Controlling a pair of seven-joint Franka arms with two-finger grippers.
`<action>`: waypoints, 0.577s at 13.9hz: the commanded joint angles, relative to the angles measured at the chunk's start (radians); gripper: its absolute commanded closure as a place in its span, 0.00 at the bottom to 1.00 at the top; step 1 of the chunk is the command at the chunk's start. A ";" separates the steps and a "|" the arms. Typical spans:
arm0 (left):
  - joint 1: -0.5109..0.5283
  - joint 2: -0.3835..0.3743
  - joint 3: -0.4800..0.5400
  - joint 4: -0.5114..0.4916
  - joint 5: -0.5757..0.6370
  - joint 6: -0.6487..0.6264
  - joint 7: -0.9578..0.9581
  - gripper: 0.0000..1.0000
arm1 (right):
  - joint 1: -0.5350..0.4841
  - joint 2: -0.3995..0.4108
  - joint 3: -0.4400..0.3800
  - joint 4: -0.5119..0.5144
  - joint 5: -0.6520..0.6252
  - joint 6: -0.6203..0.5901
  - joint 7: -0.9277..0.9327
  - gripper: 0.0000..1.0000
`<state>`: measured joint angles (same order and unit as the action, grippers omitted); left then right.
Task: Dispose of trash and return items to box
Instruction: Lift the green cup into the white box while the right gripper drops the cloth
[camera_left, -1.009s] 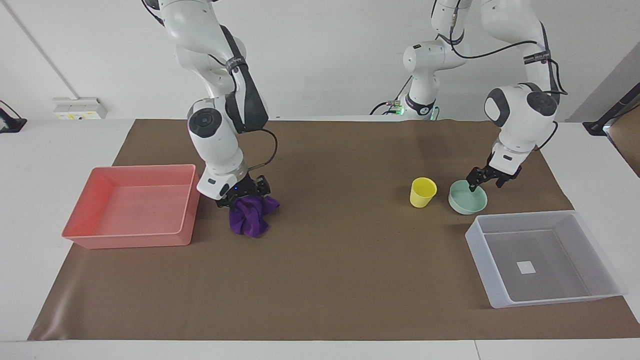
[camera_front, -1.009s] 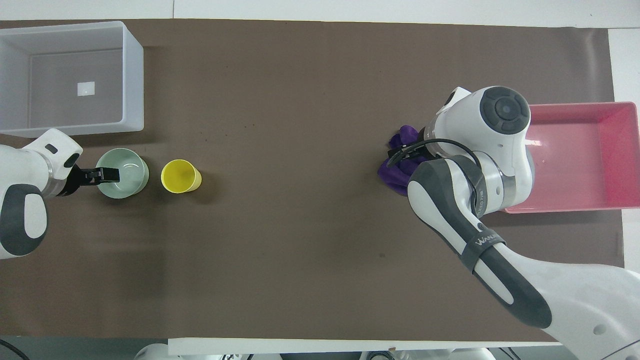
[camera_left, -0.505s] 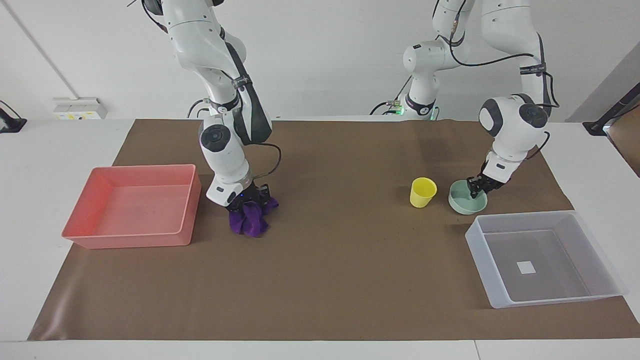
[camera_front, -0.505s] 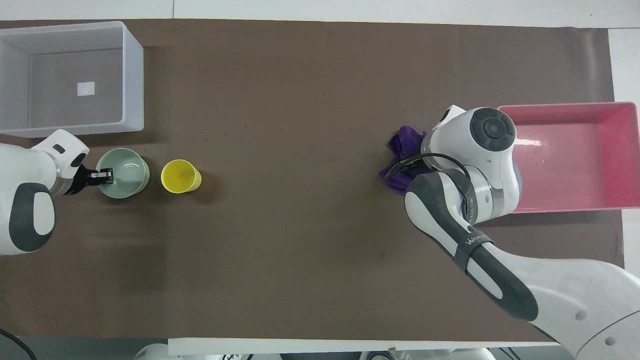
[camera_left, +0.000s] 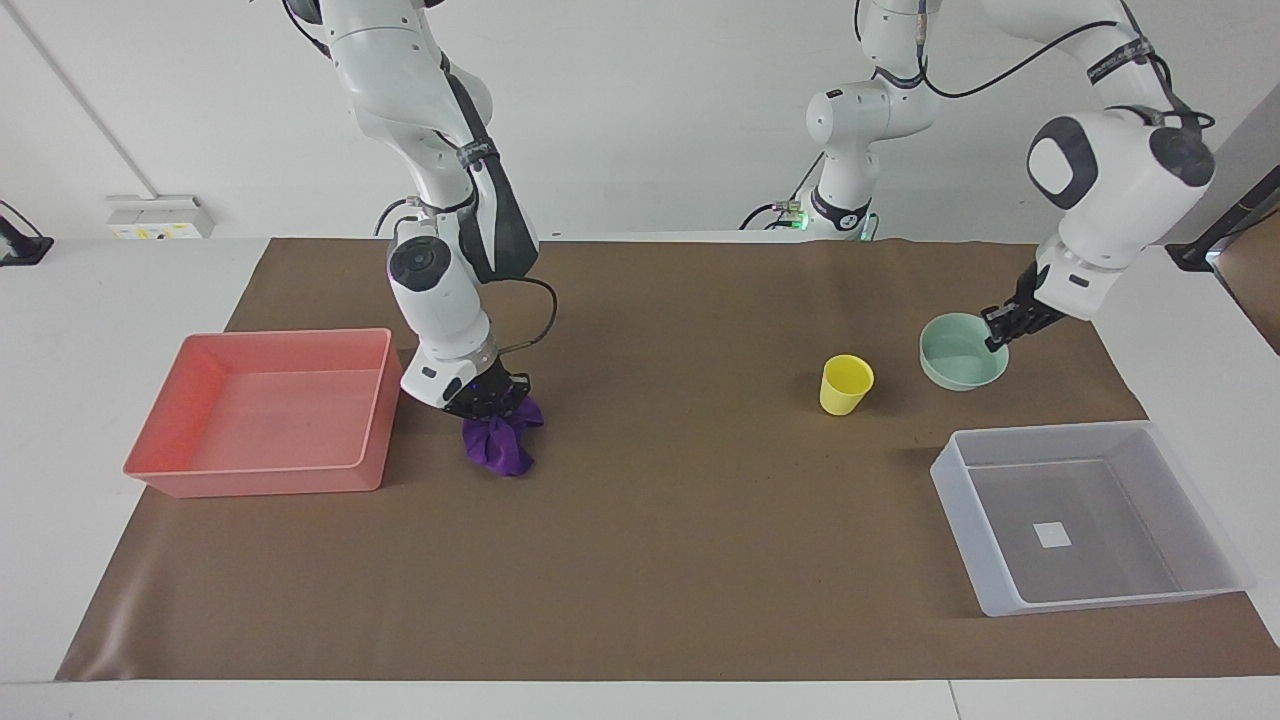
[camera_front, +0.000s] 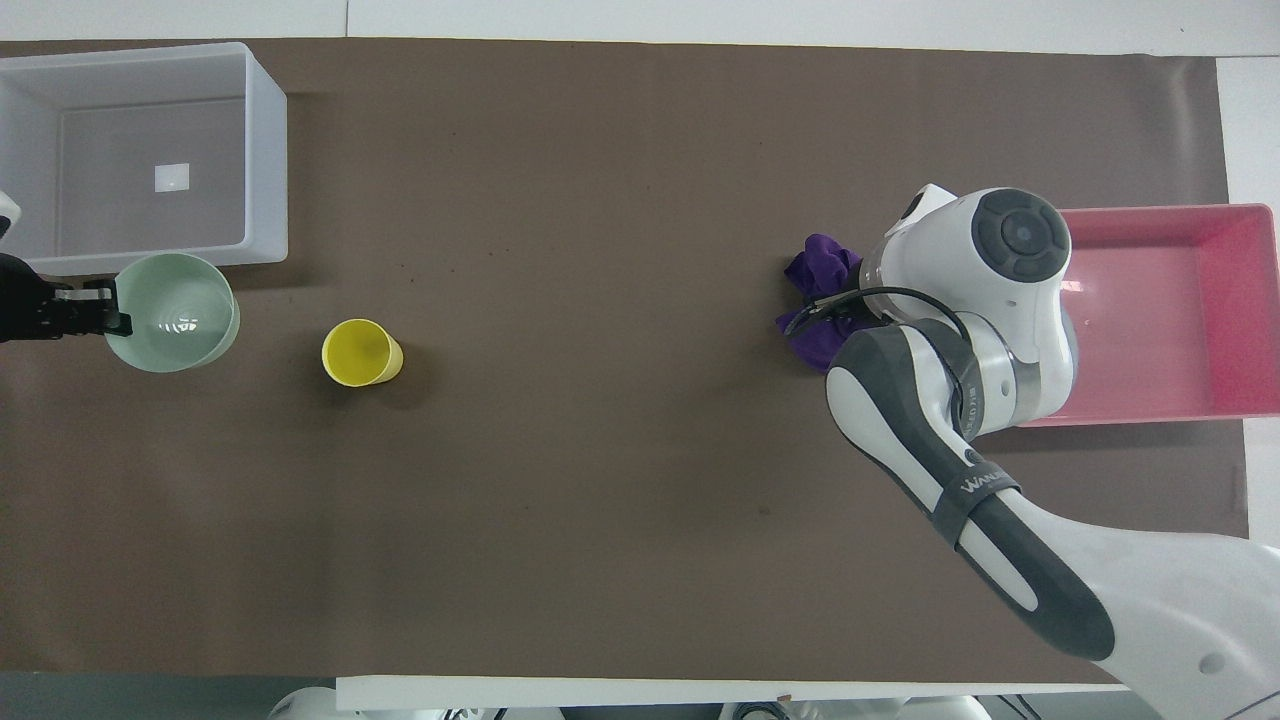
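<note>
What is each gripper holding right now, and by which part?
The left gripper holds the mint-green bowl by its rim, lifted off the mat. The right gripper pinches the purple rag by its top folds.

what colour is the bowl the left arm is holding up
Mint green. The bowl hangs from the left gripper by its rim; the facing view shows it best.

Table: brown mat; on mat pink tray, yellow cup, translucent box.
</note>
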<state>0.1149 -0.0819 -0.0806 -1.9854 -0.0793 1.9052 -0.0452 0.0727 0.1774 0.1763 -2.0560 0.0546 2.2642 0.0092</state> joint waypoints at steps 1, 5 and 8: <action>0.032 0.091 -0.024 0.118 -0.042 -0.031 -0.022 1.00 | -0.053 -0.074 0.008 0.101 -0.009 -0.193 0.012 1.00; 0.066 0.253 -0.022 0.235 -0.074 0.107 -0.024 1.00 | -0.155 -0.211 0.006 0.122 -0.012 -0.322 0.003 1.00; 0.068 0.426 -0.019 0.324 -0.066 0.254 -0.025 1.00 | -0.301 -0.240 0.008 0.110 -0.018 -0.370 -0.122 0.99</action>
<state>0.1717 0.2065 -0.0888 -1.7675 -0.1384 2.0996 -0.0599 -0.1337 -0.0518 0.1729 -1.9217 0.0457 1.9021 -0.0284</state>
